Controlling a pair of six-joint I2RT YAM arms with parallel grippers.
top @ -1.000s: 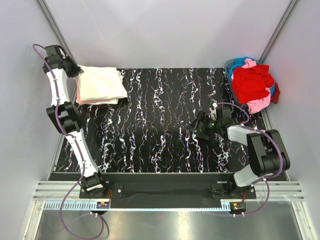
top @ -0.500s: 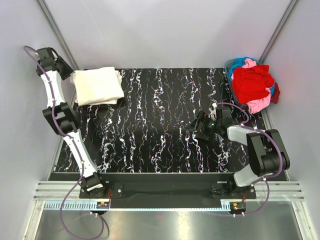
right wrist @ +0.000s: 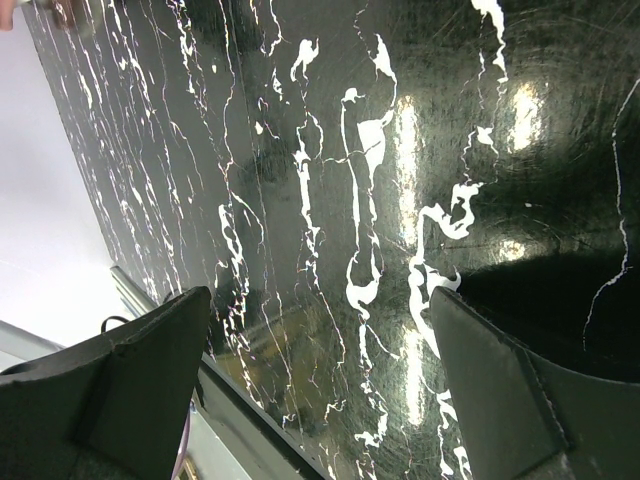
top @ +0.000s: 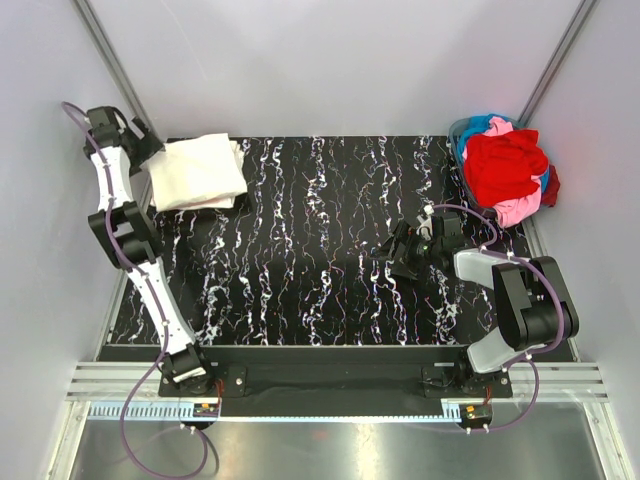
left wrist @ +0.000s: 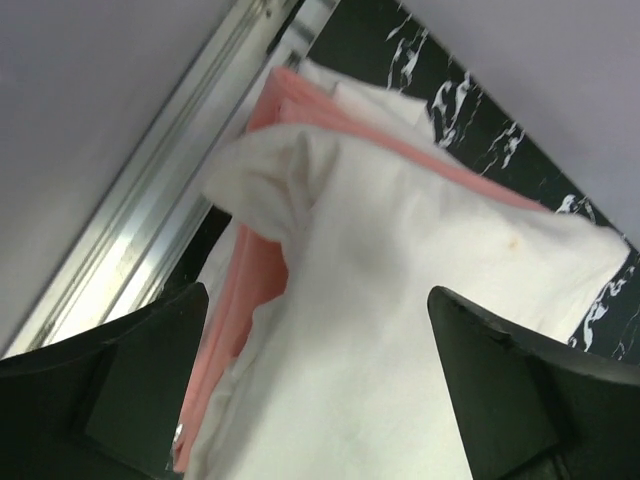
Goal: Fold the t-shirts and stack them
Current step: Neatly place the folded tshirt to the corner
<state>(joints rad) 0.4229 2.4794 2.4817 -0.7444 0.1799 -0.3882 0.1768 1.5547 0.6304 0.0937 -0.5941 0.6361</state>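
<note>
A folded stack of t-shirts lies at the table's back left corner, the cream one on top. The left wrist view shows that cream t-shirt over a salmon-pink one, with white cloth beneath. My left gripper hovers at the stack's left edge. It is open, its fingers wide apart with nothing between them. Red, pink and blue t-shirts are heaped in a basket at the back right. My right gripper stands open low over the bare table at mid right.
The black marbled table has a metal rail along its left edge, right beside the stack. The basket's rim sits against the right wall. Grey walls enclose the table on three sides.
My left gripper has opened and let go of the cream t-shirt, which has settled a little to the left on the stack. The right arm has not moved.
</note>
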